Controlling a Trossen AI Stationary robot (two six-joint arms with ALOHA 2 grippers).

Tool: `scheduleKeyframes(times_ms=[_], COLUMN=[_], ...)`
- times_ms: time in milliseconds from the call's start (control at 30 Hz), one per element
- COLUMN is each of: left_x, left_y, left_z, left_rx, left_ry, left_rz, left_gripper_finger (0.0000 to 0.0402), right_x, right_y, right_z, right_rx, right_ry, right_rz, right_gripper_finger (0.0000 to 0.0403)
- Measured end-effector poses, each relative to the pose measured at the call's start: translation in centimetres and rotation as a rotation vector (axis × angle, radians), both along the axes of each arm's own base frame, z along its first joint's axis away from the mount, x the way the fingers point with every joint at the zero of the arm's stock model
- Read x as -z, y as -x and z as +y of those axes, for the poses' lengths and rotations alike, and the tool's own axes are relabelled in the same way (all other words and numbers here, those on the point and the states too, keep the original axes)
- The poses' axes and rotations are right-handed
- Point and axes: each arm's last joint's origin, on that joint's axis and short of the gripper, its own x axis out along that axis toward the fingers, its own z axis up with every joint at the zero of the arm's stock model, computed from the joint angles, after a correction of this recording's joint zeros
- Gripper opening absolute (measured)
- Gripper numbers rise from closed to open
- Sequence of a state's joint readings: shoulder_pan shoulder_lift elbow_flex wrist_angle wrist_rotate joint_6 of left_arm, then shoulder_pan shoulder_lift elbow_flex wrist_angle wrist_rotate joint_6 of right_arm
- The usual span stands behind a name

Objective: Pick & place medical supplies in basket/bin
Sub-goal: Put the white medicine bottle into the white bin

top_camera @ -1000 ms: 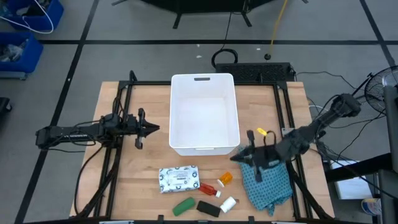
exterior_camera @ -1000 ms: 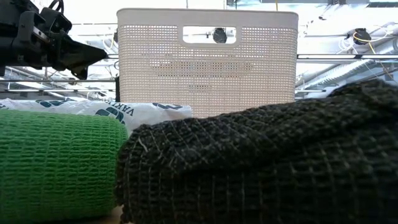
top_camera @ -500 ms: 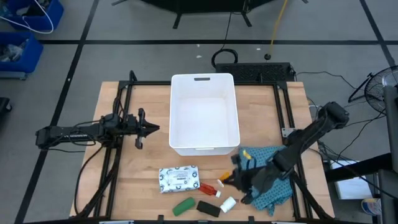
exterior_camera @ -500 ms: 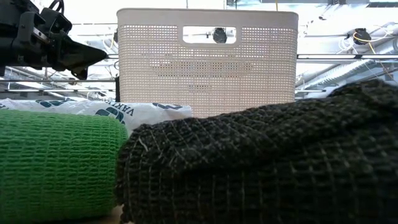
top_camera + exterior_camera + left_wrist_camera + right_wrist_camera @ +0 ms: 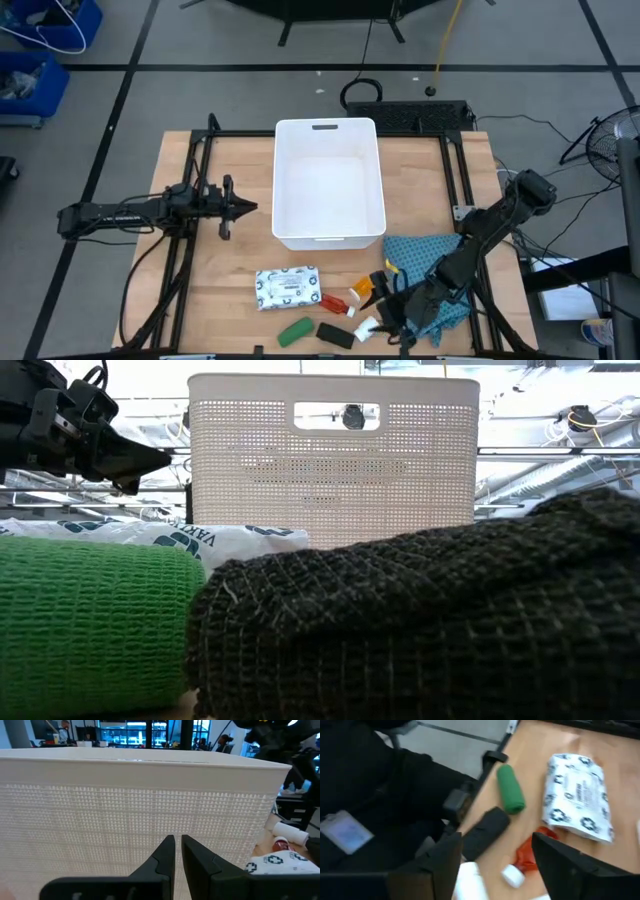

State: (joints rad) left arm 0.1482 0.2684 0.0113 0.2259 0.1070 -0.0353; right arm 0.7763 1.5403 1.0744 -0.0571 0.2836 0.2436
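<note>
The medical supplies lie near the table's front edge: a white printed packet (image 5: 288,288), an orange vial (image 5: 362,286), a red tube (image 5: 335,304) with a white cap, a white cylinder (image 5: 367,327), a green oblong (image 5: 295,331) and a black oblong (image 5: 336,335). My right gripper (image 5: 378,308) hovers open over them. In its wrist view the white cylinder (image 5: 470,881) and the red tube (image 5: 526,856) show between its fingers. The white basket (image 5: 329,182) stands at the middle. Left of the basket, my left gripper (image 5: 245,207) is shut, pointing at its wall (image 5: 150,805).
A teal checked cloth (image 5: 432,280) lies under my right arm at the front right. In the low view the green oblong (image 5: 90,622) and black oblong (image 5: 420,625) fill the foreground, with the packet (image 5: 200,540) and the basket (image 5: 333,460) behind. Black frame rails run along the table's sides.
My right gripper has moved from beside the basket's near right corner toward the table's near edge and a little left, coming down over the small items beside the cloth. My left arm has kept still.
</note>
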Motion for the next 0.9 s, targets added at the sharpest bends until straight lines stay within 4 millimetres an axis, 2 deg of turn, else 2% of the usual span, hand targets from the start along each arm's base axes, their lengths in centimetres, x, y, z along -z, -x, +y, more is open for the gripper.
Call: scheduleKeyframes(times_ms=[133,233,400,767,900], left_x=[0.0,0.2,0.2,0.2,0.2], left_y=[0.0,0.0,0.0,0.0,0.0], left_z=[0.0,0.0,0.1,0.1,0.1], left_rx=[-0.005,-0.007,-0.023,-0.025,-0.030], left_ry=[0.000,0.002,0.007,0.025,0.025], left_rz=[0.003,0.017,0.019,0.019,0.018], left_gripper_finger=[0.0037,0.0037,0.0037,0.0037,0.0037], right_x=[1.0,1.9,4.6,8.8,9.5], right_y=[0.1,-0.5,-1.1,-1.2,-1.2], right_z=[0.7,0.9,1.5,2.2,2.4], right_rx=[0.014,0.024,0.003,-0.026,-0.057], right_ry=[0.024,0.021,0.080,0.166,0.184], right_rz=[0.018,0.027,0.095,0.221,0.241], right_gripper_finger=[0.0263,0.0269,0.0270,0.0270,0.0270])
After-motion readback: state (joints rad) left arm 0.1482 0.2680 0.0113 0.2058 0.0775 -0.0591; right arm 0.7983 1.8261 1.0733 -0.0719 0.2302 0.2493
